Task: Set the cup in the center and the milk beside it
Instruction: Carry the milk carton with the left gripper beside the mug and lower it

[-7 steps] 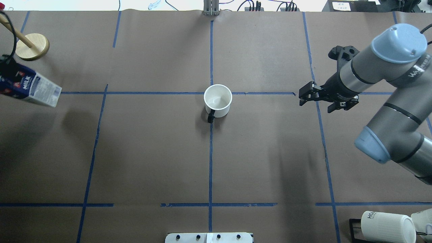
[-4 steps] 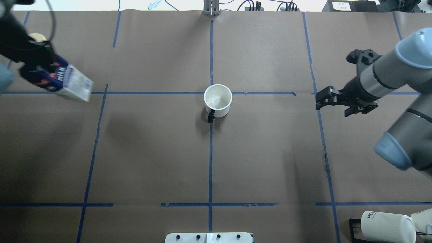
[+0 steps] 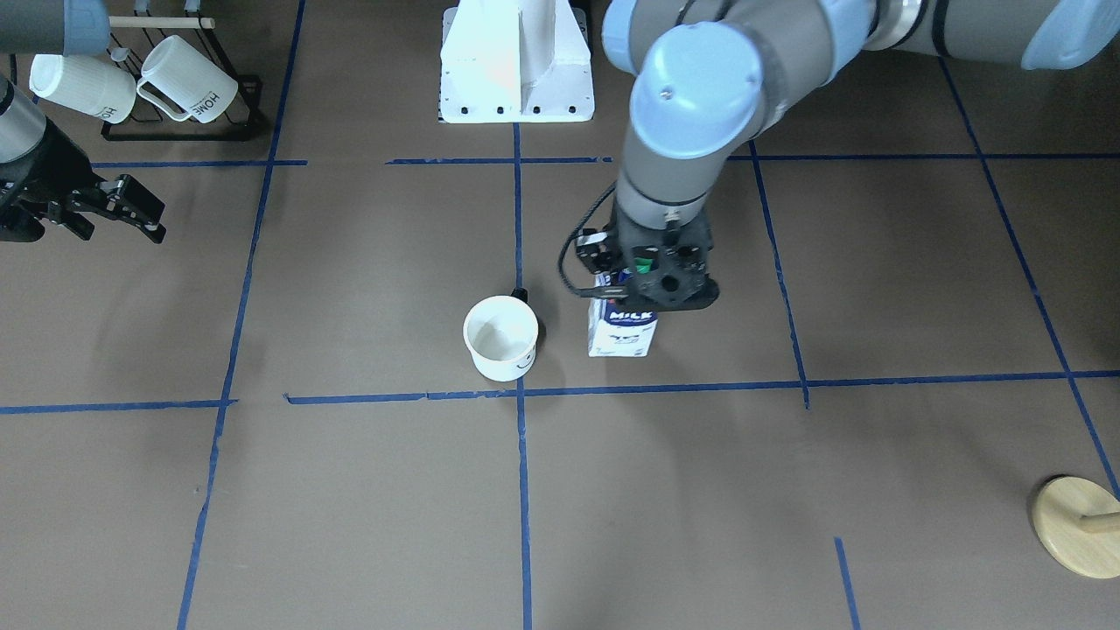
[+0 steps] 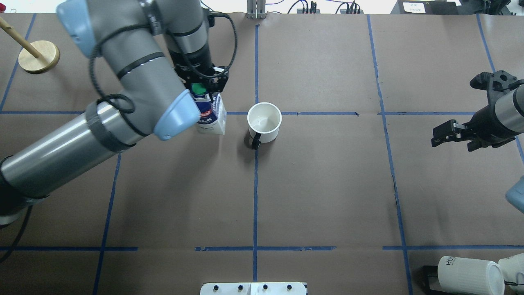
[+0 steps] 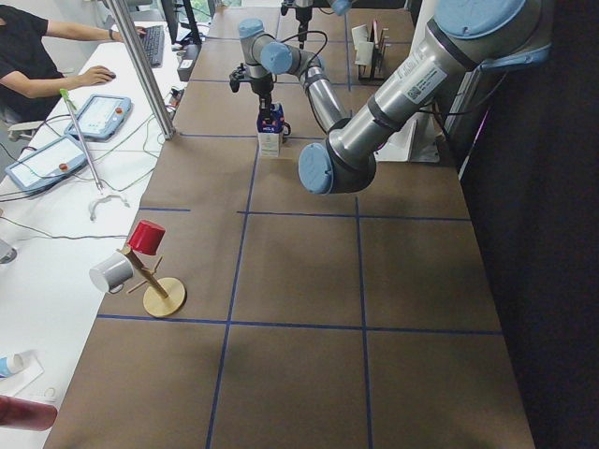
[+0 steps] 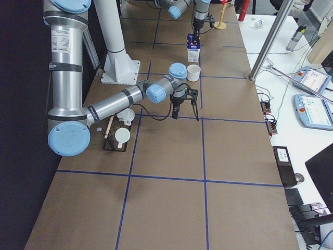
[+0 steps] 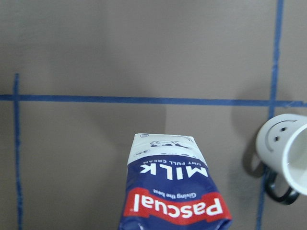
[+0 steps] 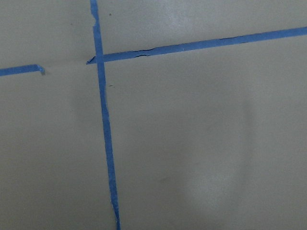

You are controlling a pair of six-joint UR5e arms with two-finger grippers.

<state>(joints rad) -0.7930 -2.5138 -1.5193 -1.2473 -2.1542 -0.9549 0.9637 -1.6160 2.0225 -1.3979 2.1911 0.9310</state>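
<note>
The cup [image 4: 264,121] is set at the center [image 3: 520,391] of the desk [image 4: 327,184]; that part is judged done. The milk [image 3: 623,331] is pinched upright by the left gripper [image 3: 652,278] just beside the cup, so only lowering and release seem left. The right gripper [image 4: 441,135] is spread and empty near the desk's right edge.

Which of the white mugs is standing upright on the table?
The smooth cup with the black handle, beside the milk; the two ribbed HOME mugs sit tilted on the black rack.

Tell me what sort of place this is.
Probably a robotics lab: a paper-covered table gridded with blue tape, two robot arms, and an operator seated beside tablet-like control pendants.
</note>
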